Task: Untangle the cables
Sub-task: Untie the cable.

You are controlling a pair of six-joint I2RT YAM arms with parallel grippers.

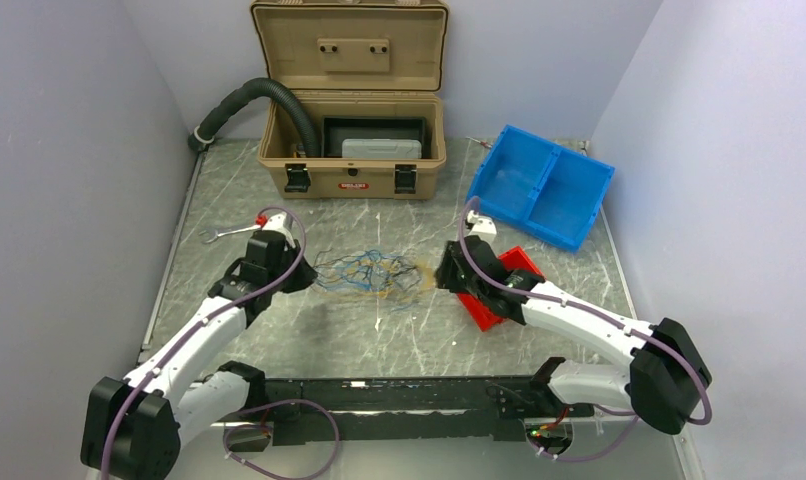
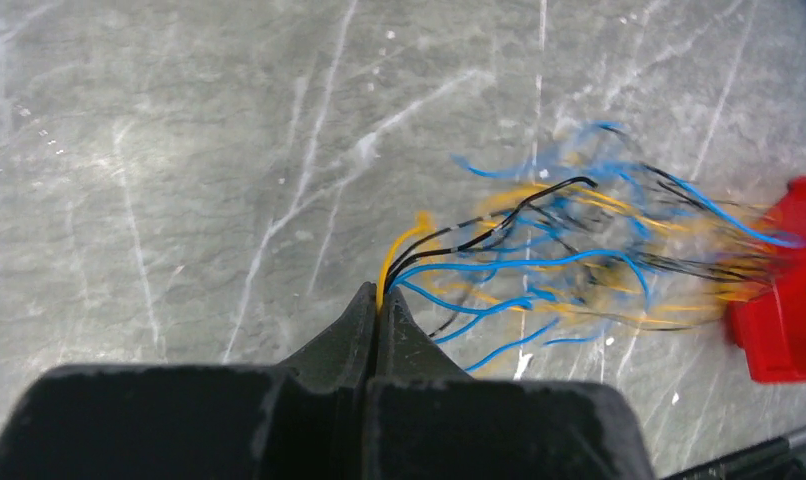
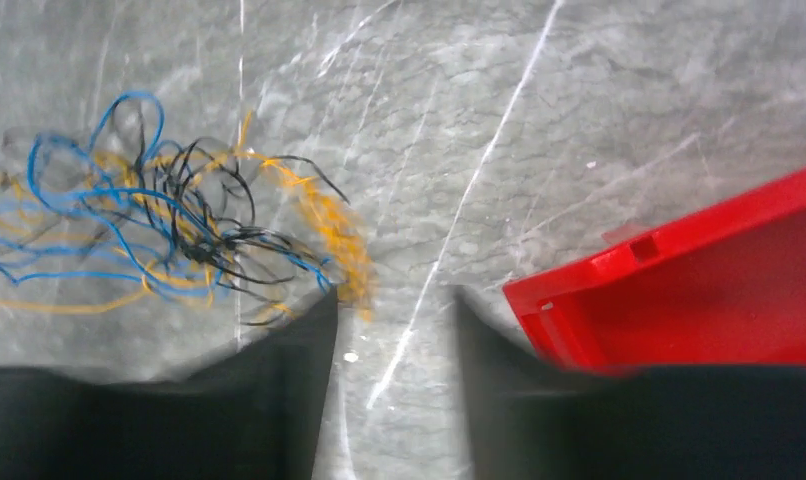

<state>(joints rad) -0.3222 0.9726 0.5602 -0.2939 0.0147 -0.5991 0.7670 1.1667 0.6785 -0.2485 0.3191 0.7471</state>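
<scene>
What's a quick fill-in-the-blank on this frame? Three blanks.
1. The left end effector is ____ on the cables.
2. The right end effector stands ____, with nothing between its jaws.
3. The tray beside the right end effector is ____ in colour.
Missing words: shut; open; red.

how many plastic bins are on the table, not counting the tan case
2: a blue two-compartment bin at the far right, and a red bin nearer, partly hidden under the right arm.
</scene>
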